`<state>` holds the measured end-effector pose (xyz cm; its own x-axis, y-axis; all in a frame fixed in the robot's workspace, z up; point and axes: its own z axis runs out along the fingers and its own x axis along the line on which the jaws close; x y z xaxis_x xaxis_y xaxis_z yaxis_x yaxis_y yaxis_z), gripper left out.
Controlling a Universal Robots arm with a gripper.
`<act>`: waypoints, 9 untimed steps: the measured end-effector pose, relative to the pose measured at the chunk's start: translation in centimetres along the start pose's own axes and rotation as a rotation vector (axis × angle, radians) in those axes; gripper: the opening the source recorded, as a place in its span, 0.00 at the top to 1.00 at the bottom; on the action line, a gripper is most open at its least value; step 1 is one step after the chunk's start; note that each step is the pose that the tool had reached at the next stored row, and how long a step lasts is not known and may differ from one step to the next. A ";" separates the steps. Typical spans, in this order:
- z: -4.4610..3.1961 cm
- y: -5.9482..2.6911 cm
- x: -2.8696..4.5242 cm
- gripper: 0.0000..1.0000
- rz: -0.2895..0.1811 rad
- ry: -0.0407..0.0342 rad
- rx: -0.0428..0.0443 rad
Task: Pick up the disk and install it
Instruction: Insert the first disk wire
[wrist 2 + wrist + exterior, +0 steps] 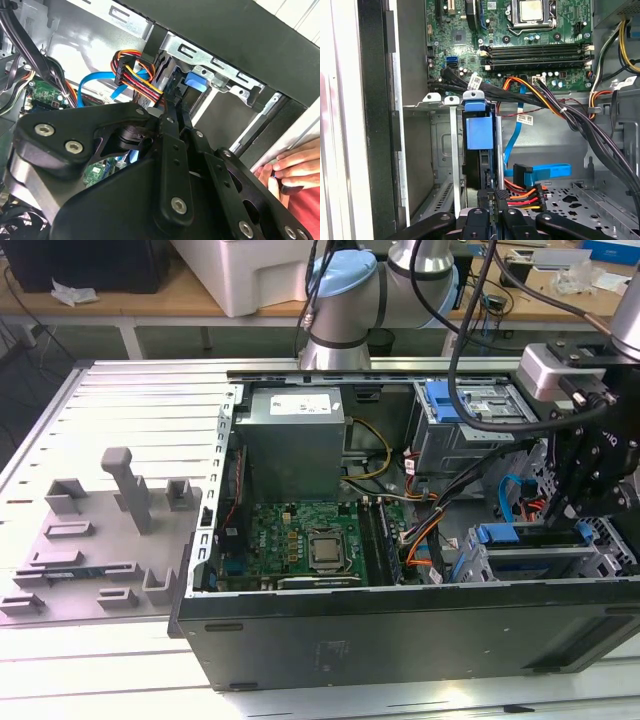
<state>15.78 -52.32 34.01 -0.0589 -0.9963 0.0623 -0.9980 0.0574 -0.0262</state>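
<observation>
The disk [479, 134] stands edge-on in a slot of the grey drive cage [436, 101], its blue bracket end facing me. Its dark side runs back toward my fingers. In the exterior view, the disk's blue bracket [530, 561] lies along the cage [470, 565] at the case's near right corner. My gripper [568, 520] hangs just above that cage. In both wrist views my gripper [493, 196] [175, 102] points along the slot. Its fingers are drawn together, in line with the disk's near end. I cannot tell whether they touch it.
The open case [400, 630] holds a motherboard [300, 540], a power supply [292, 435] and cable bundles [560, 107] beside the cage. Another blue-framed silver drive [475, 400] sits at the back. A person's hand [295, 165] rests outside the case wall. A grey parts fixture [100, 540] lies on the exterior view's left.
</observation>
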 end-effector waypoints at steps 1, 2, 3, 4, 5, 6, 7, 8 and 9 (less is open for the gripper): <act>0.02 0.00 0.00 0.84 0.000 0.0000 0.0000; 0.04 0.00 0.00 0.84 0.000 0.0000 0.0000; 0.05 0.00 0.00 0.84 0.000 0.0001 -0.0001; 0.08 0.00 0.00 0.84 0.000 0.0001 -0.0001; 0.10 0.00 0.00 0.84 0.000 0.0001 0.0000; 0.11 0.00 -0.01 0.84 0.000 0.0001 0.0000; 0.15 0.00 -0.01 0.84 0.000 0.0001 0.0000; 0.17 0.00 -0.01 0.84 0.000 0.0001 0.0000; 0.20 0.00 -0.01 0.84 0.000 -0.0001 0.0000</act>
<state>15.78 -52.32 33.80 -0.0589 -0.9963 0.0622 -0.9980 0.0573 -0.0262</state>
